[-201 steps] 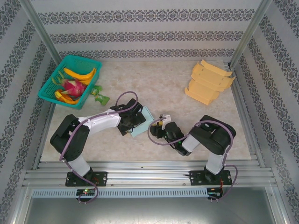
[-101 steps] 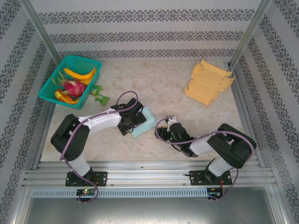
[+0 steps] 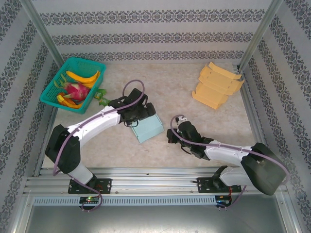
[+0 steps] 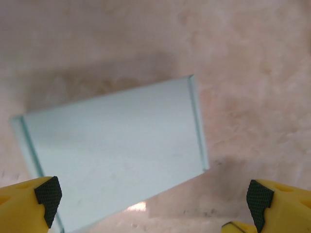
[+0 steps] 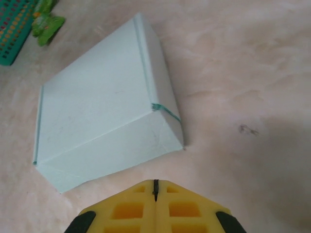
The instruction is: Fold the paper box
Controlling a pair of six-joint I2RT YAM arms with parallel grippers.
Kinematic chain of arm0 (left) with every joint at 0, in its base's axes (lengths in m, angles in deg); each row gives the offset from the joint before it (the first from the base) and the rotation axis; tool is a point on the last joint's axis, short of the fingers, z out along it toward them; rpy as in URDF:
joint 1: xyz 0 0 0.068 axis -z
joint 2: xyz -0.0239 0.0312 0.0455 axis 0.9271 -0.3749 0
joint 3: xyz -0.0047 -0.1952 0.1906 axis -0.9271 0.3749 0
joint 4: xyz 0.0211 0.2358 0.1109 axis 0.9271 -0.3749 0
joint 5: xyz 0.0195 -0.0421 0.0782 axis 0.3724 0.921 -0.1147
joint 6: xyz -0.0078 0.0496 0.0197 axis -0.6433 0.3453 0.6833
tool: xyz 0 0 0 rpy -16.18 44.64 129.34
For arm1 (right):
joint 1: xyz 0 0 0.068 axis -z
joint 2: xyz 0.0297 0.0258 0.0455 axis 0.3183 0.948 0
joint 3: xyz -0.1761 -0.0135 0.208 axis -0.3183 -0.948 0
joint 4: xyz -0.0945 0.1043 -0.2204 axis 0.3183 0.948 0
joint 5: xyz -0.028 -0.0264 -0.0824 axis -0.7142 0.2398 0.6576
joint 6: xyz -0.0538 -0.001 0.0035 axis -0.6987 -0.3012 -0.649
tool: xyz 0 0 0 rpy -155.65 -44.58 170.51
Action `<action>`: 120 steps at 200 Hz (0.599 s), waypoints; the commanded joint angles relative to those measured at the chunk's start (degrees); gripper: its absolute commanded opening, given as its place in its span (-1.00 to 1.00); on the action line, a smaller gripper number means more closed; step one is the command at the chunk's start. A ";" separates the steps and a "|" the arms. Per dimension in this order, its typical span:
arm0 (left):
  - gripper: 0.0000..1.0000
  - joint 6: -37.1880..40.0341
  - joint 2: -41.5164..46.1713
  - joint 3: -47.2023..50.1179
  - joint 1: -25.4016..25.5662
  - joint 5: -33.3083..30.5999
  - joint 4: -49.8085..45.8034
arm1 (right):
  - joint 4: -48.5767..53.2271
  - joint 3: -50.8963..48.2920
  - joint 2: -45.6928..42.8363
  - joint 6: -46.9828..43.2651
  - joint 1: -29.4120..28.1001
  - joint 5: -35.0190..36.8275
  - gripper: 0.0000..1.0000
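Box (image 3: 148, 129), pale blue, closed, lies on bench (image 3: 170, 82) at frame centre. Left fingers (image 3: 140, 116) spread wide over its upper-left edge, grasping nothing. Right fingers (image 5: 155, 194) clenched empty, just right of box. Fruit basket (image 3: 73, 77) upper left, orange cardboard stack (image 3: 216, 85) upper right, both well apart.

You find the box (image 3: 148, 128) on the table (image 3: 175, 87), near its middle. The left gripper (image 3: 142, 115) is over its far edge, the right gripper (image 5: 155, 189) near its right side. Far left stands a basket (image 3: 80, 60) with fruit (image 3: 77, 90) in it; far right lies a pile of flat boxes (image 3: 216, 85).
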State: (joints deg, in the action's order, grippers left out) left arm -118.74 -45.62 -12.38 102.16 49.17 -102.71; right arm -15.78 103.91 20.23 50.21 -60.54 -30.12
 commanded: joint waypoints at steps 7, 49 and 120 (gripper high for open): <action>1.00 13.88 -5.27 -0.25 -7.78 9.65 8.46 | 9.31 2.60 -0.75 10.98 0.42 1.79 -1.00; 1.00 24.99 -12.14 -2.75 -11.05 16.58 16.18 | 9.10 3.57 0.86 17.84 0.87 -2.39 -1.00; 1.00 24.22 -16.46 0.38 -11.06 22.33 26.32 | 5.32 8.01 10.45 19.37 3.71 -8.57 -1.00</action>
State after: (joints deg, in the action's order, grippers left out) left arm -95.50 -59.61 -13.04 90.88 68.51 -81.22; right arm -8.52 110.47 28.32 67.80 -57.67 -36.48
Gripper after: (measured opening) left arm 0.998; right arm 0.040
